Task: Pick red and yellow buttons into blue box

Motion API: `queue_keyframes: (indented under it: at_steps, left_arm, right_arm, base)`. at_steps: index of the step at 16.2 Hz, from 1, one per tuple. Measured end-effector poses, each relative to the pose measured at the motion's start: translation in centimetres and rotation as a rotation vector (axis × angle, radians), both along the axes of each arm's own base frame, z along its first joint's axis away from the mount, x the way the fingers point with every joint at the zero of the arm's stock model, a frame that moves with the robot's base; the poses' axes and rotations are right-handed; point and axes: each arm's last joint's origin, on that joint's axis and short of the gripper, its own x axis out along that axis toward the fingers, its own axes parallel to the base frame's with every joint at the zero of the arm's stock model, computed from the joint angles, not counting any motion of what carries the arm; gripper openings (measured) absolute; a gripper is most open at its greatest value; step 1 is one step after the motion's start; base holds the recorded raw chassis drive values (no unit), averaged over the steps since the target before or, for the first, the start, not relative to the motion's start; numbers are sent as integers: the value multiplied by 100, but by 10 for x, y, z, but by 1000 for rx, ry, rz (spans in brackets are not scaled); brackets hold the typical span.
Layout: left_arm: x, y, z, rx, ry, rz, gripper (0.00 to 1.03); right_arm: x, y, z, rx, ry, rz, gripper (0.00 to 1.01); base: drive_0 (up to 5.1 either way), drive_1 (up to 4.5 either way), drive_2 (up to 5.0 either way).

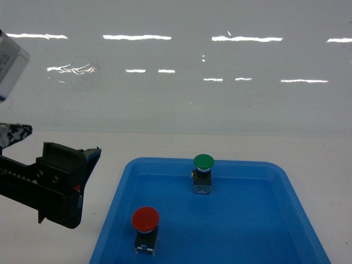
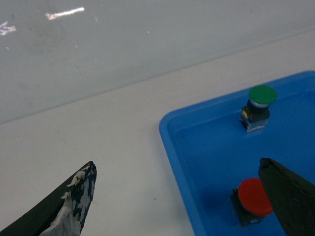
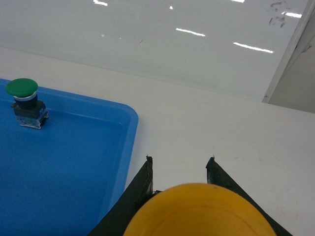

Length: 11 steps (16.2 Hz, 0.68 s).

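Fingers (image 3: 147, 174) of the right gripper (image 3: 179, 169) are clamping the yellow button (image 3: 199, 210) above the white table (image 3: 221, 128). The left gripper (image 2: 177, 196) is hanging spread apart, with the red button (image 1: 146, 229) sitting upright in the shallow blue tray (image 1: 250, 225), nearer than the green button (image 1: 203, 172).

left tool (image 1: 82, 165): black ribbed plastic body, two screws; one finger (image 2: 74, 196) wrapped in worn white tape.
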Motion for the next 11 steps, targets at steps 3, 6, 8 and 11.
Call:
queue_keyframes:
  at_steps: [3,6,8,11]
  left_arm:
    - [22,-17,-4,-5,50,-66,98]
    - [39,-34,-16,-4,159,-146,98]
    - [46,-42,-22,-3,207,-174,98]
    - [54,-47,-27,-35,278,-173,98]
  right_arm:
    - [0,0,0,0,0,0,29]
    - [0,0,0,-1,0,-1,29]
    - [0,0,0,0,0,-1,29]
    - [0,0,0,-1,0,-2,29]
  base:
    - [0,0,0]
    - [0,0,0]
    - [0,0,0]
    - [0,0,0]
